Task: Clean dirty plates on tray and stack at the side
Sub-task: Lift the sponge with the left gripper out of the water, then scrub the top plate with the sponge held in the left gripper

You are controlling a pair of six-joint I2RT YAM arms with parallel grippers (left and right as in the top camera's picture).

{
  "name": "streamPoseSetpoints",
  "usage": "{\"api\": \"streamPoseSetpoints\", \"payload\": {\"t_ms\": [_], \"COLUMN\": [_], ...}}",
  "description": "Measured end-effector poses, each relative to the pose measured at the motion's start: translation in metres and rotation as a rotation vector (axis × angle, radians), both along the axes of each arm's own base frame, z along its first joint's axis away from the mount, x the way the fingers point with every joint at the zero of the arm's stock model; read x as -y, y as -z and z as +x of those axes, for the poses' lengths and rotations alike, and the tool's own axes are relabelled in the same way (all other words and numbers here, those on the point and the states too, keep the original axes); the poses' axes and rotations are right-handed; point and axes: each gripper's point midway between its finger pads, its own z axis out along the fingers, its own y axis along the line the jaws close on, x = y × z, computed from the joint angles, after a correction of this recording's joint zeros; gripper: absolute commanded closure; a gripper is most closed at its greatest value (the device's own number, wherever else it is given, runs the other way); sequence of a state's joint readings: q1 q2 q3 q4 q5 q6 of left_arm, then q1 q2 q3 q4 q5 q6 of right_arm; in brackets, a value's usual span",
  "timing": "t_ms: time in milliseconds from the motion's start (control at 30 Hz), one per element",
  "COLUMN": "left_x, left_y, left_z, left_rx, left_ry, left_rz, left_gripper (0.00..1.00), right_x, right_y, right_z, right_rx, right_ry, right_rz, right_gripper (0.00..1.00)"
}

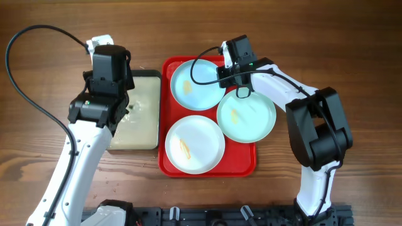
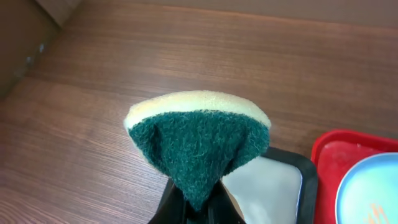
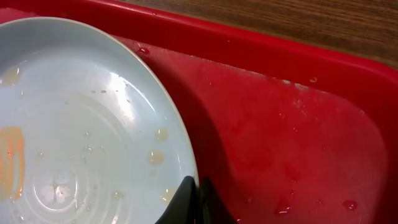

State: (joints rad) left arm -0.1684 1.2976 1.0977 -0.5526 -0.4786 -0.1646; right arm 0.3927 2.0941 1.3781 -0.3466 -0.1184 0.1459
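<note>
A: Red tray [image 1: 245, 160], then. Lies where?
B: Mid-worktop [image 1: 364, 50], just right of a black-rimmed beige tray [image 1: 143, 122]. Carries three plates.
A: Laid out how?
B: Blue plate [image 1: 188, 97] in the far left corner, white plate [image 1: 198, 147] at the near end, green plate [image 1: 248, 119] on the right. Overhangs the rim, that last, and sits close against the other two.
A: Clean?
B: No. Yellowish smears on all three, plus clear drops [image 3: 283, 205] on the bare red floor beside the blue one.
A: Right tool [image 3: 191, 202]?
B: Down at the blue plate's right edge, not far inside the tray's far rim. Fingers drawn nearly together, pinching the plate's lip.
A: Left tool [image 2: 199, 208]?
B: Clamped tight on a sponge [image 2: 199, 146], squeezing it into a fold. Turns the dark green scouring face to the wrist camera, with pale yellow foam along the top. Hangs over the beige tray's left side in the overhead view, apart from the red one.
</note>
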Motion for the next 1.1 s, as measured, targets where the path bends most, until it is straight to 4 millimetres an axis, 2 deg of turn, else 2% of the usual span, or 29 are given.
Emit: {"api": "streamPoseSetpoints", "payload": {"t_ms": [300,433,533,633,800,933,1100], "left_x": [-0.002,0.000,0.024,0.041,0.037,0.032,0.032], "left_y": [0.005,0.034,0.062,0.076,0.077,0.066,0.064], "left_z": [-0.003,0.001,0.006,0.009,0.009,0.022,0.023], "left_rx": [0.036,-0.055,-0.141,-0.193,-0.203,-0.120,-0.122], "left_ry": [-0.116,-0.117,-0.031,0.057,0.064,0.025,0.039], "left_rz": [-0.111,-0.103,-0.195,-0.242,-0.205,-0.200,-0.187], "left_gripper": [0.96,0.96,0.96,0.96,0.96,0.96,0.96], "right_x": [0.000,0.000,0.000,0.000,-0.001,-0.003,-0.003], "right_y": [0.000,0.000,0.000,0.000,0.000,0.000,0.000], "right_z": [0.000,0.000,0.000,0.000,0.000,-0.001,-0.001], "right_rx": [0.000,0.000,0.001,0.001,-0.001,-0.008,-0.014], "right_ry": [0.000,0.000,0.000,0.000,-0.002,-0.002,0.013], "right_rz": [0.000,0.000,0.000,0.000,0.004,0.019,0.027], "right_gripper": [0.96,0.96,0.96,0.96,0.96,0.96,0.96]}}
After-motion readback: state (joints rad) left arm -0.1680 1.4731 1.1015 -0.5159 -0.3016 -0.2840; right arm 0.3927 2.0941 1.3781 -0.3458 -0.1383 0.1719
